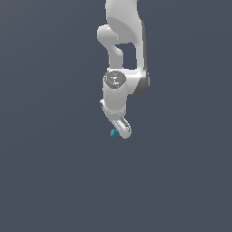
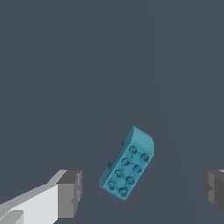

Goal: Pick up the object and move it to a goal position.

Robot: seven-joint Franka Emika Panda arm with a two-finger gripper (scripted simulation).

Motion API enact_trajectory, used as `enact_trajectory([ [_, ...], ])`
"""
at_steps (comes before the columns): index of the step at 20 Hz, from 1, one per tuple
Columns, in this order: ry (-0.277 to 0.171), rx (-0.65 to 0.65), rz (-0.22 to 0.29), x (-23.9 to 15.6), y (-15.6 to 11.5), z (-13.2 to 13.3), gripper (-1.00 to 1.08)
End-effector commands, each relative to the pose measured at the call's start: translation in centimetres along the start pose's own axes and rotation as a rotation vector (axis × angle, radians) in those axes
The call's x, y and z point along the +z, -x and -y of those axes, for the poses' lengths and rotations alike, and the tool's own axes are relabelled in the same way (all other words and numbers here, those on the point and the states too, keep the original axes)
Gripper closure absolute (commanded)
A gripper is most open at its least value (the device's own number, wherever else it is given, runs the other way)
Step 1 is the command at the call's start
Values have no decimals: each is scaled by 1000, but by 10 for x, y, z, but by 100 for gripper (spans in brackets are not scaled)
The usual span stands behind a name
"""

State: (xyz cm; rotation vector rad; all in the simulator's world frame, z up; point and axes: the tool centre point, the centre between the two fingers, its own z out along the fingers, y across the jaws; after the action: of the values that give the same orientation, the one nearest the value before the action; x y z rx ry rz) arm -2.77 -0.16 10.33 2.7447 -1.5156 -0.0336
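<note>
Below the white arm (image 1: 120, 54), against a plain dark grey ground (image 1: 45, 181), one small lot is on show.

Item, exterior view's left of the tip: teal brick (image 1: 113, 132), tiny beside the hardware, lying just at the lower edge of the gripper (image 1: 121, 130). Whether it touches a finger cannot be told from this distance.

Item, wrist view: same brick (image 2: 127, 165), studded top facing the camera, long axis set at a slant to the line between the fingers. It sits on the ground between them, nearer the left-hand pad (image 2: 70, 193) than the other pad (image 2: 213, 189), clear of both.

Item, gripper: spread wide, holding nothing. The broad gap likely serves to straddle the brick whichever way it lies.

Condition of task: pick not yet made; the brick rests where it lies, no goal marker visible in either picture.

Note on next handling: a descent, with some wrist turn so the pads meet the brick's long flat sides, seems called for; closing askew could nudge it aside.
</note>
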Motion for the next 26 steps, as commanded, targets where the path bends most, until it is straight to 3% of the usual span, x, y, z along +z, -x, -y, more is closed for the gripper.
enact_trajectory([
  [1,-2,68,-1,4,3,0,-92],
  [15,-14,421,-8,24,18,1,-92],
  [26,-19,549,-11,31,23,0,-92],
])
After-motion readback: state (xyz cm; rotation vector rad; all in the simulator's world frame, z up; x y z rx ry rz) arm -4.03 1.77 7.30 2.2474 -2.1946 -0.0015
